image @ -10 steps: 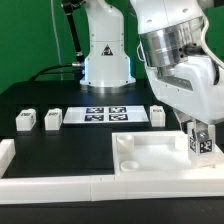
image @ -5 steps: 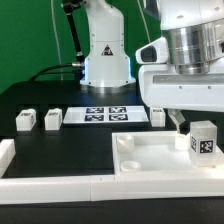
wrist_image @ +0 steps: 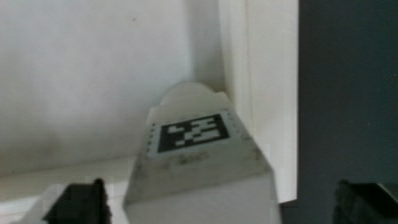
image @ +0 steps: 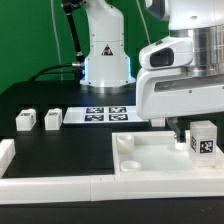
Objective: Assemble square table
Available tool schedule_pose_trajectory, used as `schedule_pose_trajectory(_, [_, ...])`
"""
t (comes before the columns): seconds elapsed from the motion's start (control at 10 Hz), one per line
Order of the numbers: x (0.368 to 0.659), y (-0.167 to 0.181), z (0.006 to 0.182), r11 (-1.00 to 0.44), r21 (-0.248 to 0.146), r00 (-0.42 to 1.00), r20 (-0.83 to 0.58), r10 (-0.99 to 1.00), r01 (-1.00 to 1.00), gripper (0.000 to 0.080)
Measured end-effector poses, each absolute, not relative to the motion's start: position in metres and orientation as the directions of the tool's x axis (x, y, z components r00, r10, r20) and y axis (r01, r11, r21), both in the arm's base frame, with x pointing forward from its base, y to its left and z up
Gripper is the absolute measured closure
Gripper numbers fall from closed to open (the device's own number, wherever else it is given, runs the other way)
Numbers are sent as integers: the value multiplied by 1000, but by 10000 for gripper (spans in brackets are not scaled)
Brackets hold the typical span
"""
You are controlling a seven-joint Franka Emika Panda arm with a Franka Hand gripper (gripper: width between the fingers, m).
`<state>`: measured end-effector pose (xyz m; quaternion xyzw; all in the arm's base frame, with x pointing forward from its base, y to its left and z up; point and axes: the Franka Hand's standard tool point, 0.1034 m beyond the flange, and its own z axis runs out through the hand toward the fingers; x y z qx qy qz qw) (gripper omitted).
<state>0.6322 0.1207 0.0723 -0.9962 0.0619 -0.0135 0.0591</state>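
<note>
The white square tabletop slab [image: 150, 156] lies at the exterior view's right, with its raised rim and corner sockets up. A white tagged leg block [image: 204, 138] stands upright in its near right corner. My gripper [image: 190, 127] hangs just above that corner, open. One dark finger [image: 177, 128] shows beside the leg. In the wrist view the leg [wrist_image: 196, 140] stands between my fingertips [wrist_image: 79, 202] with a gap on each side, so the gripper [wrist_image: 222, 203] is empty. Two more leg blocks [image: 25, 121] [image: 52, 119] stand at the left. Another leg block [image: 158, 114] is behind the hand.
The marker board [image: 100, 115] lies flat at the back middle, in front of the arm's white base [image: 105, 62]. Long white border rails run along the front edge [image: 50, 186] and the left corner [image: 5, 150]. Black tabletop lies between the legs and the slab.
The gripper was shut on the leg at the slab's corner. It has let go, the hand has turned and moved slightly sideways, and the leg stays upright where it was.
</note>
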Motion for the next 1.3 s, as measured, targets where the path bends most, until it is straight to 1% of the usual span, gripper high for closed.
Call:
schedule_pose_trajectory(0.1, [632,121,72,-983,-120,990,18,-141,-137,265])
schedule_pose_trajectory(0.2, [632,121,72,-981,-120,988,16,-152,-149,400])
schedule_pose_trajectory(0.3, [632,119,72,-971,-118,977,8,-212,-210,400])
schedule_pose_trajectory(0.4, [632,118,71,-954,-118,961,0,-278,-276,502])
schedule_pose_trajectory(0.6, [632,117,71,-897,-119,904,-18,-426,-425,503])
schedule_pose_trajectory(0.7, [632,116,72,-800,-118,807,-38,-589,-589,503])
schedule_pose_trajectory(0.8, [631,115,72,-700,-113,708,-52,-705,-705,503])
schedule_pose_trajectory(0.9, [630,115,69,-531,-131,544,-99,-833,-837,503])
schedule_pose_trajectory(1.0, [629,113,68,-370,-153,391,-148,-908,-916,503])
schedule_pose_trajectory(1.1, [630,112,68,-312,-164,339,-176,-924,-936,503])
schedule_pose_trajectory(1.2, [629,115,68,-315,-155,339,-159,-927,-936,503])
schedule_pose_trajectory(1.3, [629,115,68,-233,-144,257,-177,-950,-962,503])
